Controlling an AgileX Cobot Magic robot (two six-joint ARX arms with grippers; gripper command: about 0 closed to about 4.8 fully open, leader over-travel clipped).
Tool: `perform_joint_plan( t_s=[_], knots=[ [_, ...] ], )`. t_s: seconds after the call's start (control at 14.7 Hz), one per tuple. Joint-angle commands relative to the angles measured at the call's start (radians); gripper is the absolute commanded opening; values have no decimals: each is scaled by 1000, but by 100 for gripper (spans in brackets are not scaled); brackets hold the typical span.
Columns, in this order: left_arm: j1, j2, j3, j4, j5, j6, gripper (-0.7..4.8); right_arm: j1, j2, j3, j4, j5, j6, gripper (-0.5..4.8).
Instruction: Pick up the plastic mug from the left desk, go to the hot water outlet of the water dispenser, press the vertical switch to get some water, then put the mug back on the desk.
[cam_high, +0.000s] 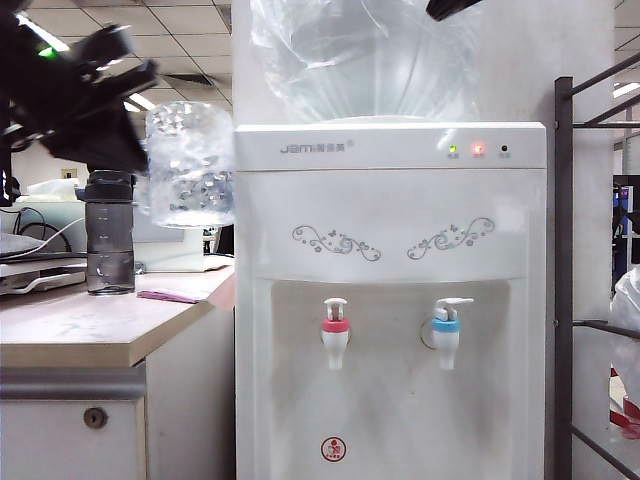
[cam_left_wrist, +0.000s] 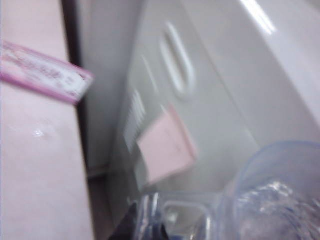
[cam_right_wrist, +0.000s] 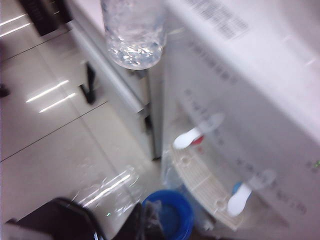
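The clear plastic mug (cam_high: 190, 165) hangs in the air above the left desk (cam_high: 90, 325), close to the top left corner of the water dispenser (cam_high: 390, 230). My left gripper (cam_high: 138, 155) is shut on the mug's handle (cam_left_wrist: 187, 220), with its dark fingers (cam_left_wrist: 145, 225) pinching the handle and the mug's body (cam_left_wrist: 277, 195) beside them. The hot water outlet (cam_high: 335, 330) has a red collar, and the vertical switch (cam_high: 335, 303) on top of it is untouched. My right gripper (cam_right_wrist: 150, 222) is shut and empty, high above both taps (cam_right_wrist: 197, 137).
A dark lidded tumbler (cam_high: 110, 235) and a pink slip (cam_high: 170, 296) are on the desk. The blue-collared tap (cam_high: 446, 325) sits right of the red one. A blue bucket (cam_right_wrist: 170, 215) stands on the floor by the drip tray (cam_right_wrist: 200, 182). A dark rack (cam_high: 565, 250) is right of the dispenser.
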Motion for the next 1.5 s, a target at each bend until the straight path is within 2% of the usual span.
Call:
perform_joint_plan(
  t_s=[0.07, 0.14, 0.2, 0.41, 0.48, 0.54, 0.68, 0.75, 0.95, 1.02, 1.23, 1.5],
  knots=[
    [-115, -8, -1, 7, -29, -5, -5, -19, -31, 2, -22, -10, -3, -5],
    [-138, -8, -8, 7, -36, -5, -5, -24, -39, 2, -23, -10, -3, -5],
    [-219, -8, -50, 12, -87, -8, -5, -58, -65, 2, -23, -10, -4, -5],
    [-262, -8, -106, 41, -106, -34, -5, -82, -77, 1, -32, -10, -14, -5],
    [-275, -8, -175, 94, -116, -64, -5, -93, -80, -2, -42, -8, -31, -5],
    [-275, -7, -199, 116, -116, -72, -5, -93, -80, -7, -39, -9, -31, -5],
    [-275, 3, -297, 265, -122, -77, -6, -94, -80, -87, 25, -34, -23, -5],
    [-275, 16, -307, 283, -119, -85, -5, -94, -80, -119, 61, -57, -13, -5],
    [-275, 95, -308, 317, -106, -95, -5, -94, -80, -188, 149, -87, -1, -5],
    [-275, 169, -308, 384, -92, -99, -5, -93, -77, -224, 208, -100, 14, -5],
    [-275, 292, -307, 503, -92, -122, -5, -93, -69, -228, 251, -101, 15, -5],
    [-275, 412, -304, 608, -67, -146, -5, -93, -40, -228, 305, -134, 15, -5]
  ],
)
